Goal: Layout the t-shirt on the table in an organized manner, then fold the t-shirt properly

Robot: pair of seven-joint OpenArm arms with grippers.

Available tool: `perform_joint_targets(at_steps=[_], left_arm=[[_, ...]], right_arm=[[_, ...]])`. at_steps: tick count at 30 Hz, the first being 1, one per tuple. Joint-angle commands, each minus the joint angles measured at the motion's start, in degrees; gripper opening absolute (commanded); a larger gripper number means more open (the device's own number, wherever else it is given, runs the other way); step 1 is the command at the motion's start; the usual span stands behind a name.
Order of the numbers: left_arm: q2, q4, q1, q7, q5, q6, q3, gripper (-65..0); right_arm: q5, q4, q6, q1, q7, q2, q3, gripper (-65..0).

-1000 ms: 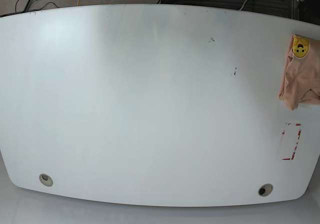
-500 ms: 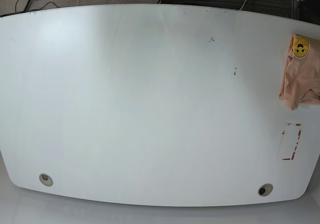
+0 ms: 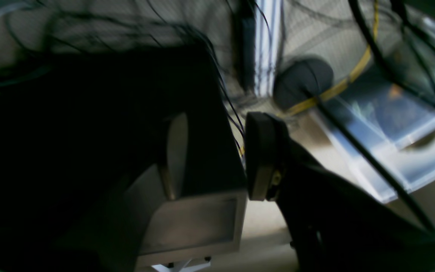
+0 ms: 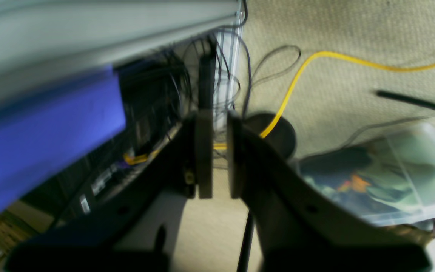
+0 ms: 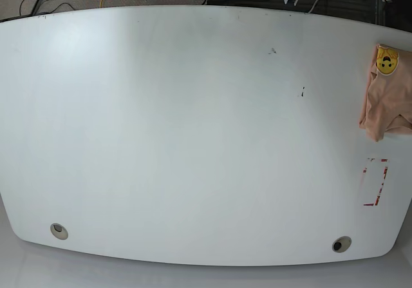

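Right gripper (image 4: 219,155): pads nearly together, only a thin slit between them, nothing in it; its wrist view looks off the table at carpet, a yellow cable (image 4: 353,62) and a clear plastic bin (image 4: 383,181). Left gripper (image 3: 217,158): blurred and dark in its wrist view; a gap shows between the two pads and nothing visible is held, so I read it as partly open and empty. In the base view only small bits of both arms peek in past the far table edge, at about 11 and 1 o'clock. The t-shirt (image 5: 386,104) lies bunched at roughly 3 o'clock on the table (image 5: 193,140), against the edge nearest the left arm and partly cut off by the frame, smiley print (image 5: 387,62) facing up. Judgement: light, limp knit, will drape and drag rather than slide as a piece; glossy top should let it slip easily. Best hold is a pinch on an exposed hem or fold edge, then pull toward the centre to spread.
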Motion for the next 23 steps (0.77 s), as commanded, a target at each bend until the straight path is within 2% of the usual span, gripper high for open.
perform_joint_targets(at_steps=[1, 6, 13, 23], left_arm=[[0.7, -2.8, -1.9, 0.3, 0.0, 2.3, 0.1, -41.1], [0.9, -4.2, -3.0, 0.3, 0.0, 4.1, 0.1, -41.1], [1.0, -4.2, -3.0, 0.3, 0.0, 5.3, 0.1, -41.1], [1.0, -4.1, -3.0, 0.3, 0.0, 5.3, 0.1, -41.1]], right_arm=[[-2.5, -5.0, 0.2, 2.7, 1.1, 0.4, -0.1, -59.0], [-4.8, -7.1, 0.0, 4.4, 1.2, 0.1, 0.2, -59.0], [-5.0, -7.1, -3.5, 4.7, 1.2, 0.0, 0.0, -58.8], [-5.0, -7.0, -3.5, 4.8, 1.5, 0.0, -0.1, -58.8]])
